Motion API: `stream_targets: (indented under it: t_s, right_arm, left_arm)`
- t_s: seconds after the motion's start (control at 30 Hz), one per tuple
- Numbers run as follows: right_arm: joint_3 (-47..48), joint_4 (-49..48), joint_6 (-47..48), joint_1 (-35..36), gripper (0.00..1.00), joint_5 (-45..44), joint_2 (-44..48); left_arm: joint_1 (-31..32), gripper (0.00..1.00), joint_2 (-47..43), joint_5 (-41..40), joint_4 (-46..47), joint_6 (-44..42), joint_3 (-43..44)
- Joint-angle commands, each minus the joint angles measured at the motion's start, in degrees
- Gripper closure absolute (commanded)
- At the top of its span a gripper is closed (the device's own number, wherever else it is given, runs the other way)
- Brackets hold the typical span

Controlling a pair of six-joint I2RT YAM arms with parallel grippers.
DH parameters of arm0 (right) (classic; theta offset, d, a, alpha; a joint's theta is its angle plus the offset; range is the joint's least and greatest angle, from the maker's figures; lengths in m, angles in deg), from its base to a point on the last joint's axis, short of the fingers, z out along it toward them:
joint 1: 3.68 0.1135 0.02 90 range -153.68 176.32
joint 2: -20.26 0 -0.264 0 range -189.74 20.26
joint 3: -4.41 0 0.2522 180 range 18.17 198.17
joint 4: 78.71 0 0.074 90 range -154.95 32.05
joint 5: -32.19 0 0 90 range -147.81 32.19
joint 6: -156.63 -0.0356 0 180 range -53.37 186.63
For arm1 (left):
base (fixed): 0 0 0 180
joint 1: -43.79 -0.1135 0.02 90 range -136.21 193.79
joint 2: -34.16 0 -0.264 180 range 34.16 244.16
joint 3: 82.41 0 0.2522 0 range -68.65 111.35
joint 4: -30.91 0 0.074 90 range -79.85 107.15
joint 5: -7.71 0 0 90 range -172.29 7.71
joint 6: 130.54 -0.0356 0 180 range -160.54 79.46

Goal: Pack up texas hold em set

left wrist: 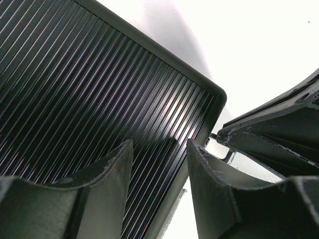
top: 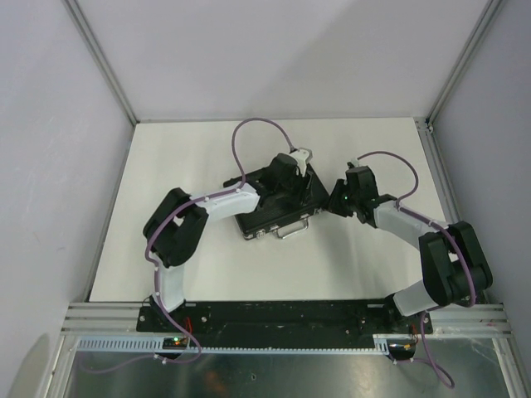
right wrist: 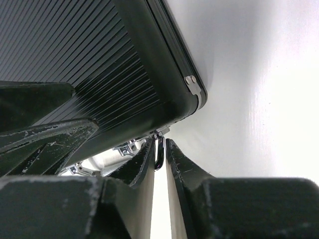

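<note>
The texas hold em set shows as a shut black ribbed briefcase [top: 270,211] lying flat mid-table, its chrome handle [top: 292,230] facing the arms; its contents are hidden. My left gripper [left wrist: 159,144] hovers open over the lid's [left wrist: 89,89] corner, nothing between its fingers [left wrist: 107,184]. My right gripper [right wrist: 159,144] is at the case's right front edge, closing on a thin black latch [right wrist: 159,153] that hangs below the case's corner [right wrist: 169,107]. Beside it in the right wrist view is the chrome handle fitting [right wrist: 99,164]. The right gripper's fingers [left wrist: 269,137] show in the left wrist view.
The white table [top: 191,157] is bounded by grey walls and aluminium posts [top: 99,58]. Both arms [top: 178,228] converge over the case, their purple cables [top: 249,124] arching above.
</note>
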State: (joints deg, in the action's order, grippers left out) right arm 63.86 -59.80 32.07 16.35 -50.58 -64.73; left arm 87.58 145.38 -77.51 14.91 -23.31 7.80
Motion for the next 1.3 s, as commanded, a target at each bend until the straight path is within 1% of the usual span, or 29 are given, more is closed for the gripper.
stream_targets:
  t_s: [0.0, 0.13, 0.23, 0.47, 0.7, 0.87, 0.97, 1.1, 1.27]
  right_arm:
    - [-1.81, -0.23, 0.14, 0.2, 0.83, -0.37, 0.84]
    - [-4.47, -1.57, 0.35, 0.16, 0.94, 0.04, 1.06]
    - [-5.72, -2.94, 0.36, 0.29, 0.97, 0.69, 0.34]
    - [-6.35, -6.11, -0.24, 0.88, 0.99, 1.04, -0.84]
    - [-6.37, -6.66, 0.12, 2.14, 1.0, 0.48, -2.69]
    - [-6.66, -5.97, 0.05, 2.88, 1.0, 0.07, -2.34]
    - [-7.65, -5.95, 0.32, 2.71, 1.0, 0.95, -2.31]
    - [-9.55, -7.55, 0.58, 2.09, 1.0, 4.73, -2.96]
    - [-10.32, -7.1, 1.61, 2.41, 1.0, 5.36, -2.65]
  left_arm:
    - [-0.19, 0.48, 0.78, 0.61, -2.67, 1.64, -3.65]
    - [-0.19, 0.48, 1.53, 0.86, -2.71, 1.95, -4.33]
    - [-0.16, 0.48, 2.18, 1.06, -2.71, 2.47, -4.68]
    - [-0.17, 0.49, 3.6, 1.77, -2.63, 3.74, -5.46]
    - [-0.18, 0.5, 4.08, 2.03, -2.51, 4.19, -6.1]
    - [-0.17, 0.5, 4.2, 2.21, -2.45, 4.46, -6.23]
    - [-0.16, 0.5, 4.45, 2.33, -2.35, 4.38, -6.22]
    - [-0.19, 0.5, 4.5, 2.27, -2.37, 4.37, -6.41]
    - [-0.17, 0.5, 4.18, 2.23, -2.27, 4.47, -6.72]
